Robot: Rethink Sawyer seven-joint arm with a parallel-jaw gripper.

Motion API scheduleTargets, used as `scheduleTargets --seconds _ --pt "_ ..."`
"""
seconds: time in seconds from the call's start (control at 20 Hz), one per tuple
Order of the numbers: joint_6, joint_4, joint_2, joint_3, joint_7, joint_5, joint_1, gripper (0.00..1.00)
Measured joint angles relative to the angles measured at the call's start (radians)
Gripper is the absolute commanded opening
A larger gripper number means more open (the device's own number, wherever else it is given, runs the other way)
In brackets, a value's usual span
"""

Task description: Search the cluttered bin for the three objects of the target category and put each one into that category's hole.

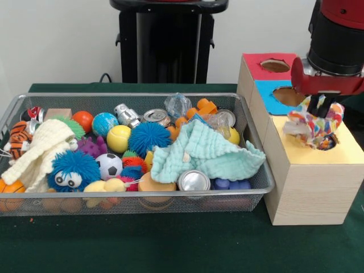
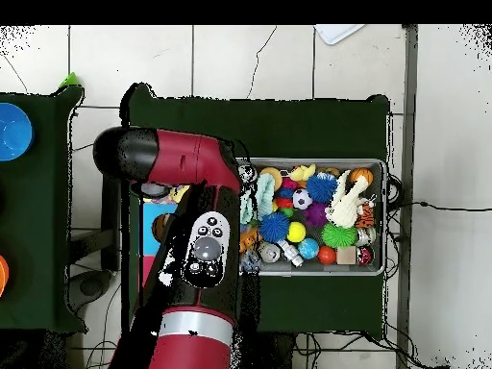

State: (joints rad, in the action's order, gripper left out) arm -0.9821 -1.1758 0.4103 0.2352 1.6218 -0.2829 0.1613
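So here's where we're at: our gripper (image 1: 322,112) is right over the yellow-panelled hole (image 1: 329,142) with the polka-dot cloth (image 1: 311,125) pinched between its fingers. The cloth's lower end looks like it's touching the hole's rim or just dipping in, but most of it is bunched above the opening and spilling toward 9 o'clock across the yellow panel.

What worries us:

- If we let go now, the cloth could easily flop onto the panel instead of falling through. The hole looks small next to that wad of fabric, and its rough edge could snag it.
- The part hanging toward 9 o'clock seems likely to drag the rest sideways off the hole.
- Fabric can cling to the fingers, so when we pull up it may come back out with us.
- The blue-panelled hole (image 1: 289,96) sits just at 11 o'clock of ours, so a sloppy drift would mean the wrong box.

Two cloths are left in the wire bin (image 1: 259,165): the mint-green waffle cloth (image 1: 202,152) at about 3 o'clock in the bin, draped over cans and balls, and the cream knitted cloth (image 1: 40,149) at 9 o'clock, lying against the blue fuzzy ball (image 1: 71,169). The mint one has a silver can (image 1: 193,181) right at its front edge, so a grab there might lift junk along with it.

In the overhead view the arm (image 2: 197,240) hides the boxes, so we can't check the drop from there.
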Motion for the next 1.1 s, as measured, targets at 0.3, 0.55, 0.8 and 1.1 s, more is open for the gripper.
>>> scheduleTargets --seconds 0.3,0.55,0.8,1.1 --pt "-0.039 -0.005 0.0 -0.005 0.0 -0.054 0.0 0.0" --pt "-0.004 -0.013 -0.003 -0.025 0.0 -0.096 -0.002 0.0" --pt "0.192 -0.046 -0.004 -0.064 0.0 -0.119 -0.009 0.0" --pt "0.398 -0.063 -0.016 -0.079 0.0 -0.118 -0.012 0.0"
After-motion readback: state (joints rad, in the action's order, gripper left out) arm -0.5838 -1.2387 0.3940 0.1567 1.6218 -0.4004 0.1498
